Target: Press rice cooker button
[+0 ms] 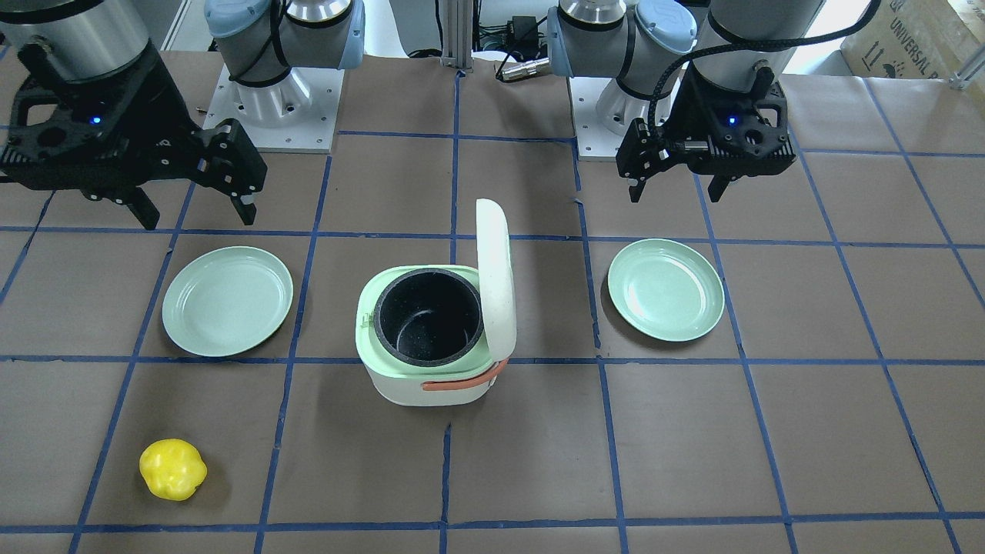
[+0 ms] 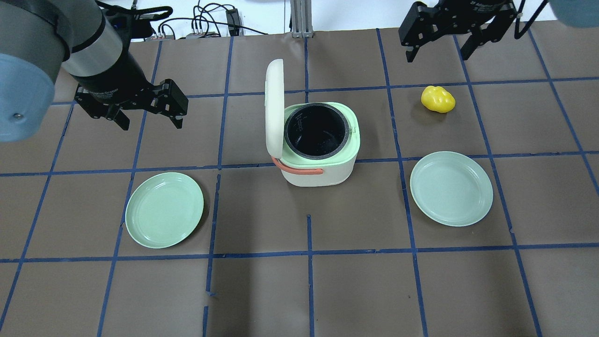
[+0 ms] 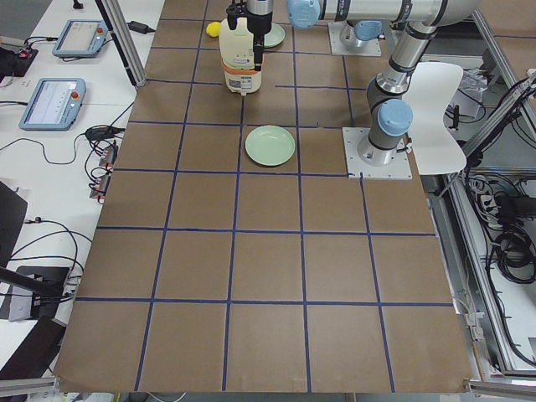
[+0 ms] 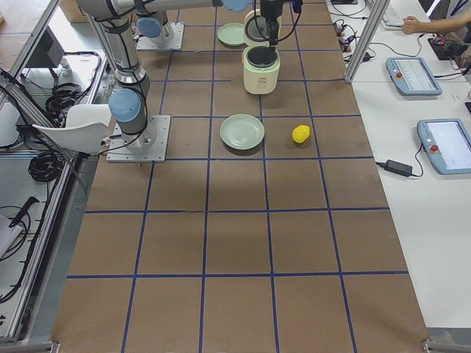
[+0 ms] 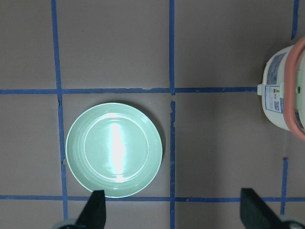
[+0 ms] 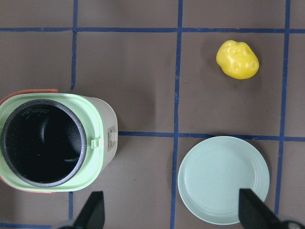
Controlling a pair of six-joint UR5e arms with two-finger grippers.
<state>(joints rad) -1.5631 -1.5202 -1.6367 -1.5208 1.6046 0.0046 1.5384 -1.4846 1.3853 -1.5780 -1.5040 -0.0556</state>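
The cream-white rice cooker (image 2: 327, 173) stands mid-table with its lid (image 2: 274, 107) upright and open, showing the pale green rim and the empty black pot (image 2: 317, 131). Its orange-red handle (image 2: 299, 169) lies down along the side. My left gripper (image 2: 152, 125) is open and empty, above the table left of the cooker and apart from it. In the left wrist view it (image 5: 174, 214) hangs over a green plate, with the cooker (image 5: 281, 102) at the right edge. My right gripper (image 2: 437, 56) is open and empty, far right of the cooker. The right wrist view shows the cooker (image 6: 107, 138) at lower left.
Two pale green plates lie on the table, one left (image 2: 164, 209) and one right (image 2: 451, 188) of the cooker. A yellow lumpy object (image 2: 438, 99) lies beyond the right plate, away from my right gripper. Blue tape lines grid the brown table.
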